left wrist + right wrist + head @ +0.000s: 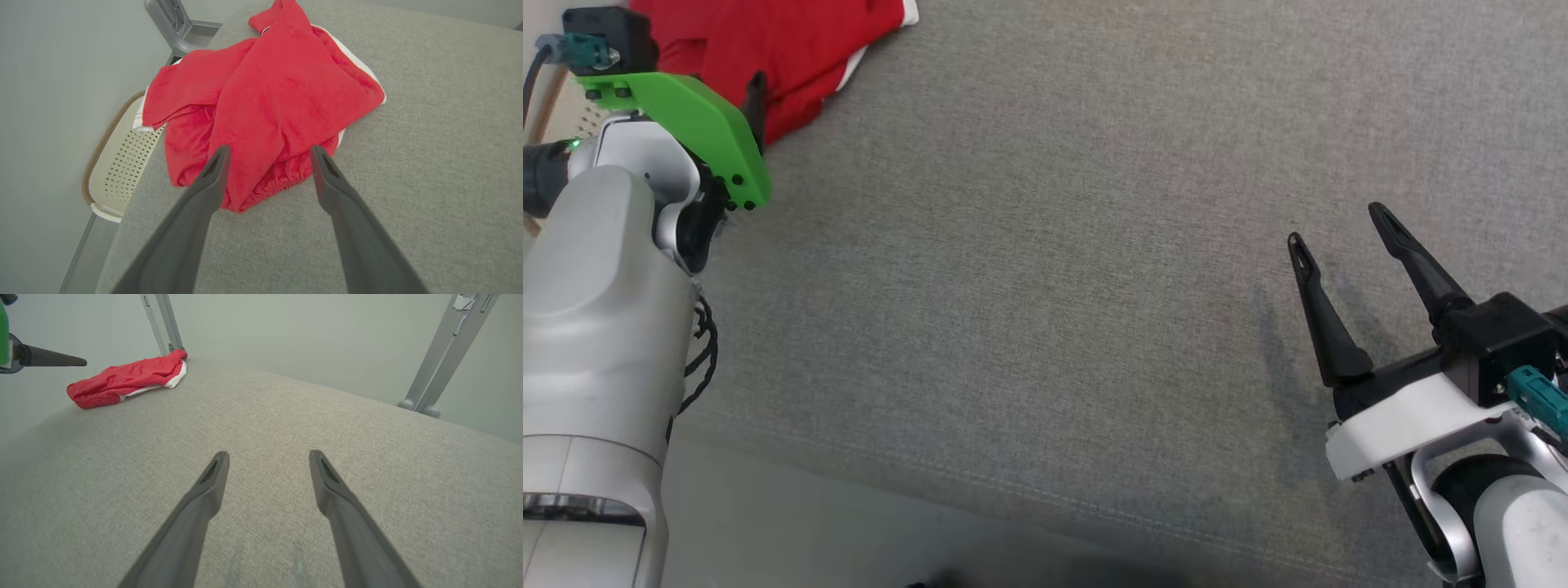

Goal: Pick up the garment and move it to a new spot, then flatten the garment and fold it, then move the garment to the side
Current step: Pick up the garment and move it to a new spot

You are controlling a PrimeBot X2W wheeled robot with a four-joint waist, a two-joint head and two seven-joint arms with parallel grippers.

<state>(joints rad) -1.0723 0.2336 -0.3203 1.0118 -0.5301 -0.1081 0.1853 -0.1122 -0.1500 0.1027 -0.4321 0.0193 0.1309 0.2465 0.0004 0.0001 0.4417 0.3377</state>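
**Both grippers open, red garment unheld at the far left corner**

The crumpled red fabric garment with white trim and a gathered elastic hem (pixel 265 94) lies in a loose heap at the far left corner of the grey woven upholstered surface (pixel 1045 286). In the head view the garment (pixel 792 49) sits at the top left, partly behind the left arm's bright green plastic wrist bracket (pixel 694 122). In the left wrist view its left flap reaches the edge of the surface, above a cream perforated basket with a brown rim (pixel 118 163).

The left gripper (pixel 267 153) has its two long dark fingers spread wide and holds nothing. They point at the garment's gathered near edge. In the right wrist view one of these fingers (pixel 53 360) is level and just above the garment (pixel 122 379), with a gap between them, so the gripper is near the cloth but not touching it.

The right gripper (pixel 1335 224) is at the right side of the surface, well apart from the garment. Its fingers are also set wide and are empty. In its own wrist view the right gripper (pixel 267 455) is over bare grey fabric. Grey metal frame posts (pixel 433 367) stand beyond the far edge of the surface.
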